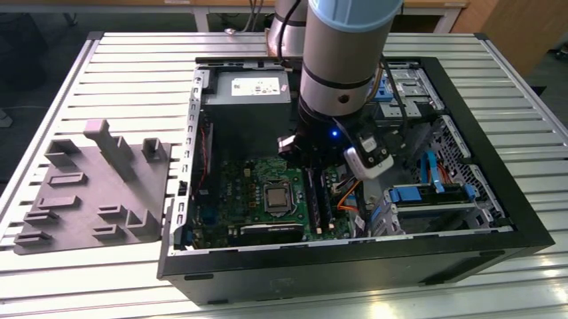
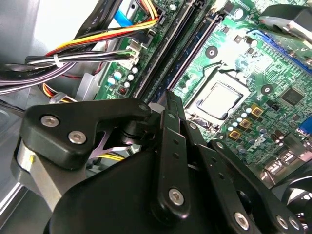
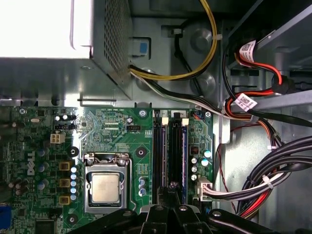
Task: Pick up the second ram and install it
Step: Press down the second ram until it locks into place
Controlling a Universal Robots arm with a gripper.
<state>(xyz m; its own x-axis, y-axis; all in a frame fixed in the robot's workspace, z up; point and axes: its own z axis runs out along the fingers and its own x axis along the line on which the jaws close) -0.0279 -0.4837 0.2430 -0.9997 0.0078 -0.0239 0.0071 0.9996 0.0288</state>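
Your gripper [image 3: 168,192] is hovering low over the motherboard [image 3: 112,131], fingers pinched together at the slots' far end; whether anything is between them, I cannot tell. The second ram [image 3: 185,156] is sitting in its slot. Press straight down, evenly.

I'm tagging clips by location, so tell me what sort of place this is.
Probably a robotics lab or assembly test bench. An open desktop computer case lies on a slatted aluminium table, a grey moulded parts fixture sits beside it, and the arm's end effector hovers over the motherboard.
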